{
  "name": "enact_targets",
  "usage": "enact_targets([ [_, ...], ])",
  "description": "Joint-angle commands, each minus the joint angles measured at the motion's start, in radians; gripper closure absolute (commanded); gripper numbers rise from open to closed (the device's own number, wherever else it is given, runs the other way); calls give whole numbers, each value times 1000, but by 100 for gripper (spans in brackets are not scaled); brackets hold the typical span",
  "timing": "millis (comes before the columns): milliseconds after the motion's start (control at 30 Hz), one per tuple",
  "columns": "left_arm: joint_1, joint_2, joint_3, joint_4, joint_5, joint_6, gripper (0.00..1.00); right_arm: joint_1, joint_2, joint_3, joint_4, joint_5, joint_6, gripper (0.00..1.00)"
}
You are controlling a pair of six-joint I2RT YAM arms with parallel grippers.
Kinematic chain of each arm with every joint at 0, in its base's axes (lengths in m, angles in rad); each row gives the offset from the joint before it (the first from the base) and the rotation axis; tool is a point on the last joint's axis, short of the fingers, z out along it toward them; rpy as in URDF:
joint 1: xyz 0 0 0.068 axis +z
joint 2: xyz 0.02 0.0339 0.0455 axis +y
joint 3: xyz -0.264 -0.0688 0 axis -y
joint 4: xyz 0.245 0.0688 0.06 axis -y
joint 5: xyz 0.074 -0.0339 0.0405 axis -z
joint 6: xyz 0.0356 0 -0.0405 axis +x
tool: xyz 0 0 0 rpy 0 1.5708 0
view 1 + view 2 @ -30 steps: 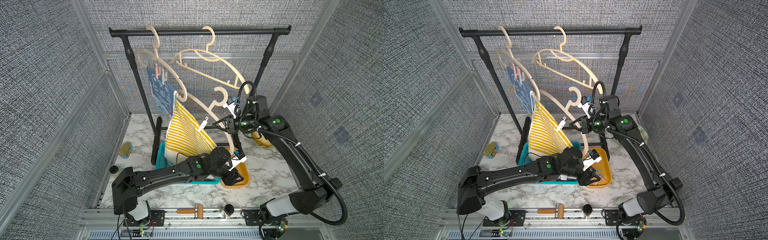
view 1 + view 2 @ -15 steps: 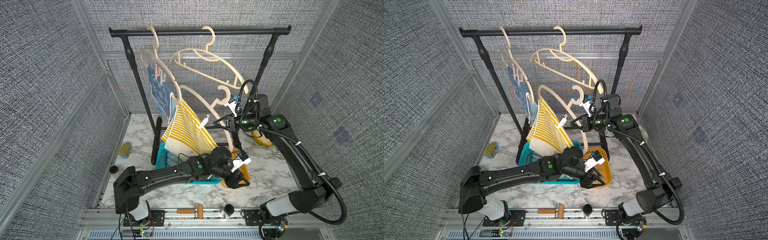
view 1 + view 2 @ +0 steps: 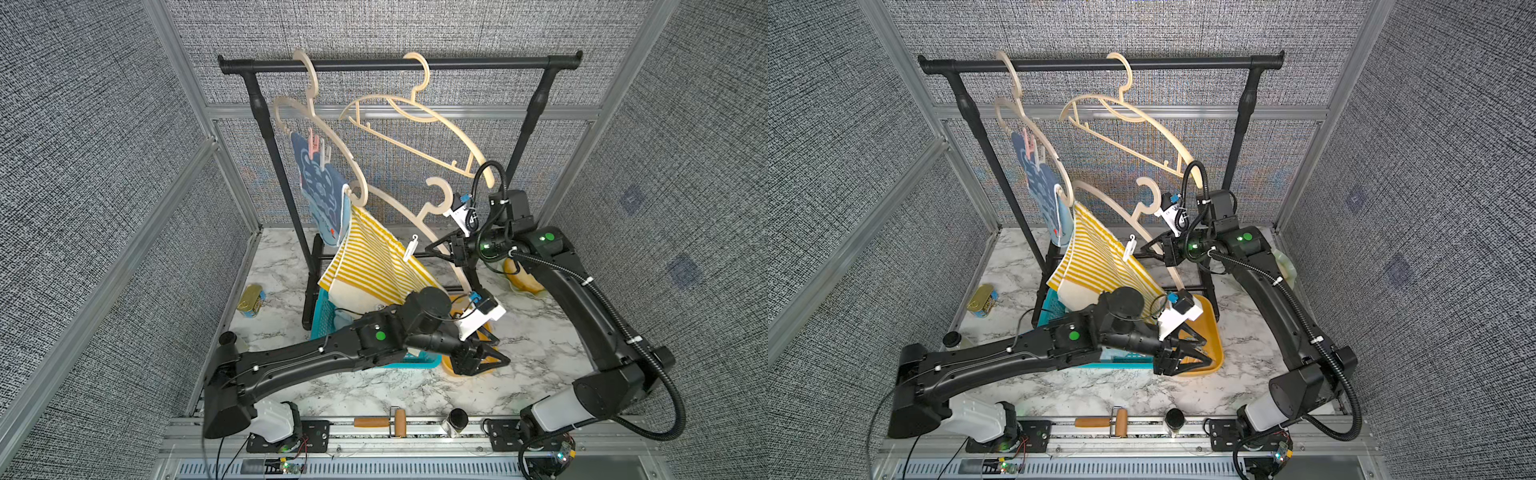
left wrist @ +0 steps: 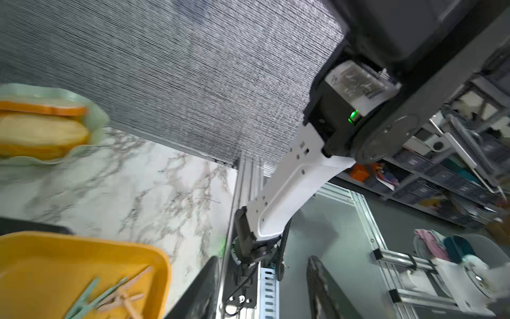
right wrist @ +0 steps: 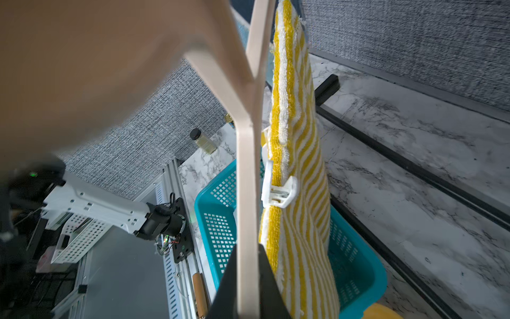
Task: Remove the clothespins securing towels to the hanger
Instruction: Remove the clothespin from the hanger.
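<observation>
Jaws: right gripper (image 5: 248, 265) is pinched tight on a bar of the loose hanger (image 5: 245, 165), which is off the rail and tilted. The left gripper (image 3: 1204, 352) has its jaws part-spread with nothing between them, and it hovers over the near corner of the yellow tray (image 3: 1212, 328).

The tray holds loose clothespins (image 4: 110, 295), mint green and beige at least. One white clothespin (image 5: 278, 190) clips the striped towel (image 5: 298, 154) to the loose hanger. The towel's lower end hangs over the teal basket (image 5: 220, 210), just beside the tray.

The left hanger (image 3: 332, 133) on the black rail (image 3: 399, 64) carries the dark blue towel (image 3: 318, 187), with a pink clothespin (image 3: 312, 143) and a beige clothespin (image 3: 326, 154) near its top. A pale aqua towel (image 3: 345, 216) hangs at its lower end. The second hanger (image 3: 415, 120) on the rail is bare.

Surface is a white marble-pattern tabletop (image 3: 540, 345). A tin (image 3: 251, 300) and a small jar (image 3: 228, 338) sit by the left wall, and a pale green plate (image 4: 95, 121) of food is on the right. A wooden roller (image 3: 380, 422) lies on the front aluminium rail.

Room: grey woven wall panels (image 3: 83, 166) on three sides. Shelving (image 4: 441, 179) outside is blurred.
</observation>
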Motion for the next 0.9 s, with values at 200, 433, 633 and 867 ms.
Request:
enact_targets([
  [200, 347, -295, -70, -384, -145, 92, 50, 14, -67, -83, -145, -231, -232, 100],
  [433, 553, -311, -59, -440, 25, 216, 50, 47, -72, -83, -226, -262, -299, 100],
  [633, 611, -310, -76, -413, 158, 294, 47, 68, -36, -84, -255, -290, -334, 100],
  [867, 652, -249, -80, -399, 295, 355, 44, 110, 12, -55, -286, -293, -369, 100],
])
